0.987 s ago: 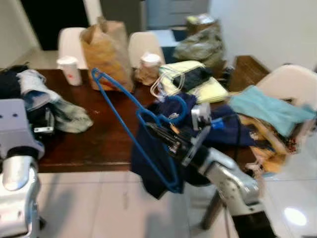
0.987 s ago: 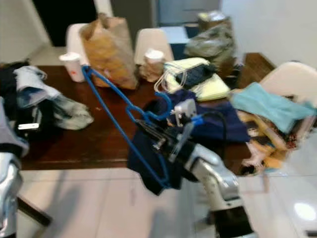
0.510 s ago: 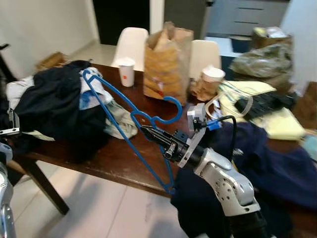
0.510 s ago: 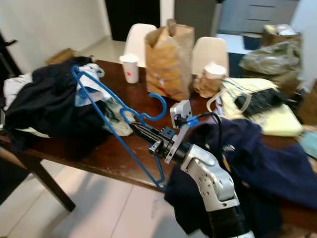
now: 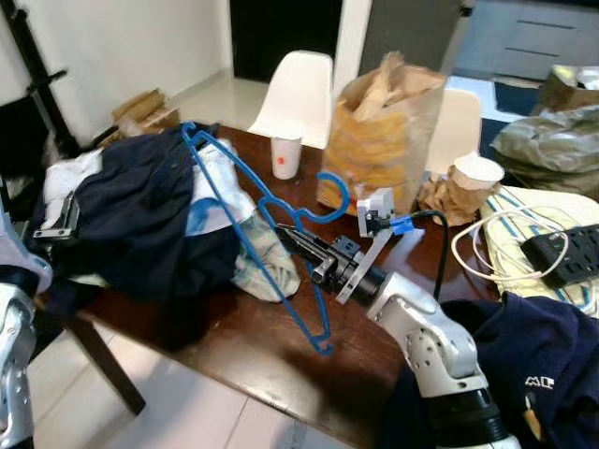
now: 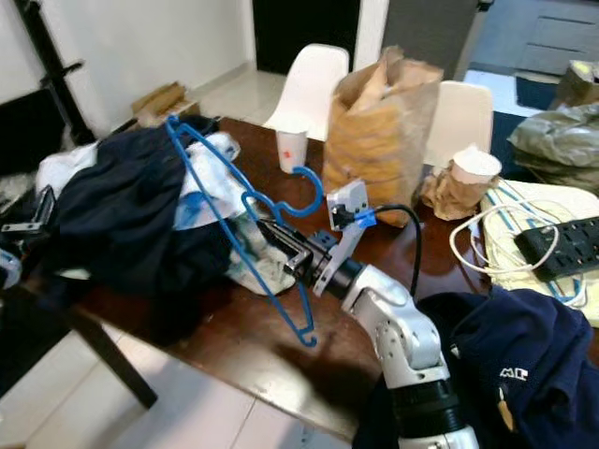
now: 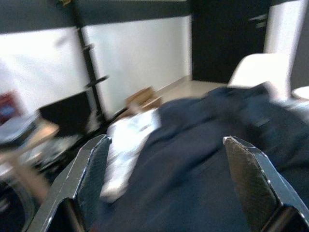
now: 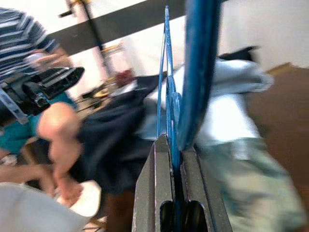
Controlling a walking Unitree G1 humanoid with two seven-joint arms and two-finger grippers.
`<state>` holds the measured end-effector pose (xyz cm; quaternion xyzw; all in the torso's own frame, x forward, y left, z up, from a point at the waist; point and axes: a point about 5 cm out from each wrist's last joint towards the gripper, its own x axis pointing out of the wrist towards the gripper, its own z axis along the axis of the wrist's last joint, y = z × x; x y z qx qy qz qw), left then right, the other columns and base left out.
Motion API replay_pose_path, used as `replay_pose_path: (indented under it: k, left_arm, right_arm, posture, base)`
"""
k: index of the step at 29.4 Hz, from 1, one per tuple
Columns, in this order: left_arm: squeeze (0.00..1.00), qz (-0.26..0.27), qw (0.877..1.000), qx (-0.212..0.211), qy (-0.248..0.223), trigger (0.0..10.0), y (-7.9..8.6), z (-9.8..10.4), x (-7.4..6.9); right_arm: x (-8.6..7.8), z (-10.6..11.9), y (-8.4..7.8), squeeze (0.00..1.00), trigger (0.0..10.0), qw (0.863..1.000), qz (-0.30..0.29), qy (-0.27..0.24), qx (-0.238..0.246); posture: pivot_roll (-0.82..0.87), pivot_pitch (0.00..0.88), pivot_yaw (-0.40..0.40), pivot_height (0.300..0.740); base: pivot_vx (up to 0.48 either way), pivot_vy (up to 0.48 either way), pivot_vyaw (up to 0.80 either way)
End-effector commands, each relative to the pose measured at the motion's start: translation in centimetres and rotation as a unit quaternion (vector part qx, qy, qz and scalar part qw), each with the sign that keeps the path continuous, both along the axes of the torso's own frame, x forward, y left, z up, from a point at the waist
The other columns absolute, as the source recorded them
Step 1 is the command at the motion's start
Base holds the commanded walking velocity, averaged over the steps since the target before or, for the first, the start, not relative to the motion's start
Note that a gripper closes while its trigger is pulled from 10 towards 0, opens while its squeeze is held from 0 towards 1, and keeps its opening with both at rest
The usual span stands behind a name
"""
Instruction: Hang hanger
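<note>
**Hanger in transit over cluttered table**

Dining room, dark wood table (image 5: 234, 346) crowded with stuff: a heap of dark and pale clothes (image 5: 140, 215) at 9 o'clock, a paper cup (image 5: 284, 156) and a brown paper bag (image 5: 384, 140) at 12, cords and a power strip (image 5: 566, 251) at 3. White chairs (image 5: 298, 94) stand behind. A black pole (image 5: 33, 70), possibly a rack, rises at 10 o'clock by the wall.

Right gripper (image 5: 292, 239) is clamped tight on the blue hanger (image 5: 245, 206) at the neck, just below the hook. The hook curls toward 1 o'clock of the fingertips; the triangular frame spreads from 10 o'clock down to 5 o'clock, its lower corner just above the table edge. In the right wrist view the blue wire (image 8: 170, 92) runs straight up from between the pressed fingers (image 8: 153, 193).

Left gripper (image 7: 166, 188) is spread wide, nothing between its fingers, facing the clothes heap.

Risks, as judged:
- Upper corner of the frame is still clear of the clothes heap; it could snag fabric and drag it along.
- Lower corner could knock the table edge and twist the wire in the grip.
- A person's arm (image 8: 58, 130) appears in the right wrist view; the swinging frame could strike it.
</note>
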<state>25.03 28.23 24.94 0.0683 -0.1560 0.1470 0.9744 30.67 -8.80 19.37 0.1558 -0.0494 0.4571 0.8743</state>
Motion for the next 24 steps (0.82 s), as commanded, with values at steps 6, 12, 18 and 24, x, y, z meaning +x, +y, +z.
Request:
replay_pose_path:
  k: [6,12,18,24]
  left_arm:
    - [0.00,-0.167,0.986,-0.005,0.026,10.0,-3.0,0.1,0.5]
    - [0.00,-0.154,0.986,-0.031,0.046,10.0,-3.5,-0.6,-0.3]
    - [0.00,-0.120,0.990,-0.049,0.058,10.0,-4.2,-1.6,-1.4]
    - [0.00,0.063,0.996,-0.057,0.042,10.0,-1.0,-1.1,-3.8]
  right_arm:
    - [0.5,0.1,-1.2,0.00,10.0,0.999,-0.031,0.007,0.008]
    - [0.6,0.2,-1.5,0.00,10.0,0.999,-0.038,0.005,0.008]
    - [0.6,0.0,-1.7,0.00,10.0,0.999,-0.039,0.007,0.002]
    - [1.0,-0.3,-2.0,0.00,10.0,0.999,-0.043,0.010,-0.009]
  posture:
    - [0.02,0.057,-0.005,0.740]
    - [0.03,0.066,-0.002,0.740]
    - [0.03,0.073,-0.003,0.740]
    - [0.06,0.079,-0.019,0.740]
  base:
    - [0.000,0.000,-0.65]
    - [0.000,0.000,0.00]
    - [0.000,0.000,0.00]
    - [0.000,0.000,0.00]
